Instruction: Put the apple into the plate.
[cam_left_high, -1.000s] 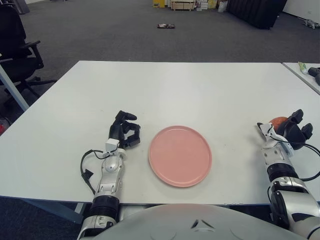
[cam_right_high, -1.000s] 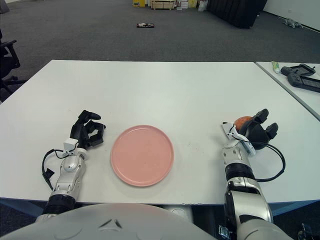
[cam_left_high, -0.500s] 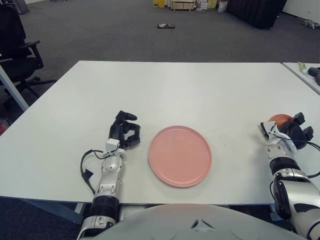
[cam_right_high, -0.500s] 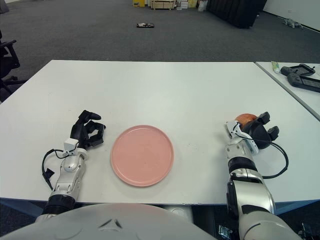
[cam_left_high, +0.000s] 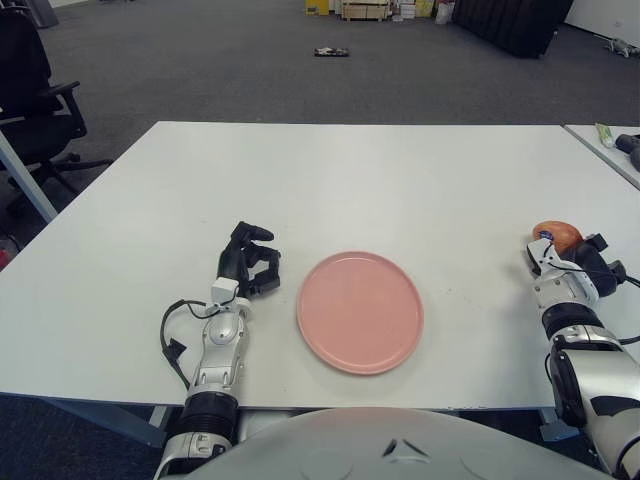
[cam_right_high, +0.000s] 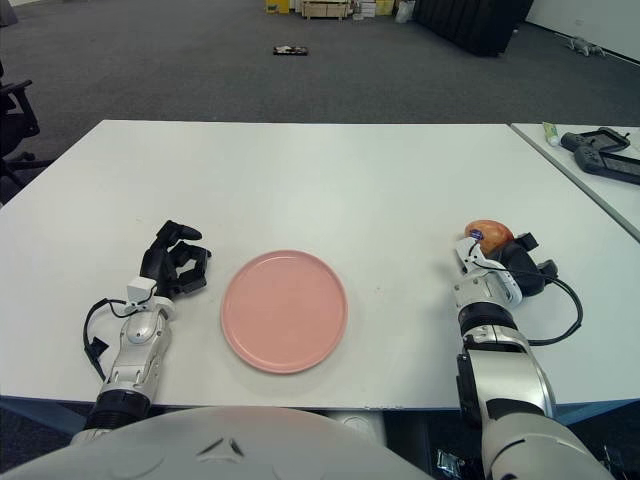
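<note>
Apple (cam_right_high: 488, 234): rigid, smooth, round, liable to roll. Right hand (cam_right_high: 505, 270) wraps its near side at 3 o'clock of plate (cam_right_high: 284, 310); still open around the widest part. Left hand (cam_right_high: 173, 262) curled, holding nothing, at 9 o'clock

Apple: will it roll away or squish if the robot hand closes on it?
The apple looks round, so it could roll on the flat table. It seems firm, so squishing is unlikely. The plate has a low rim that might stop it.

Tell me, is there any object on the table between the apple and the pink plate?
Nothing visible. The apple is at the right hand, and only bare white table lies between it and the pink plate.
</note>
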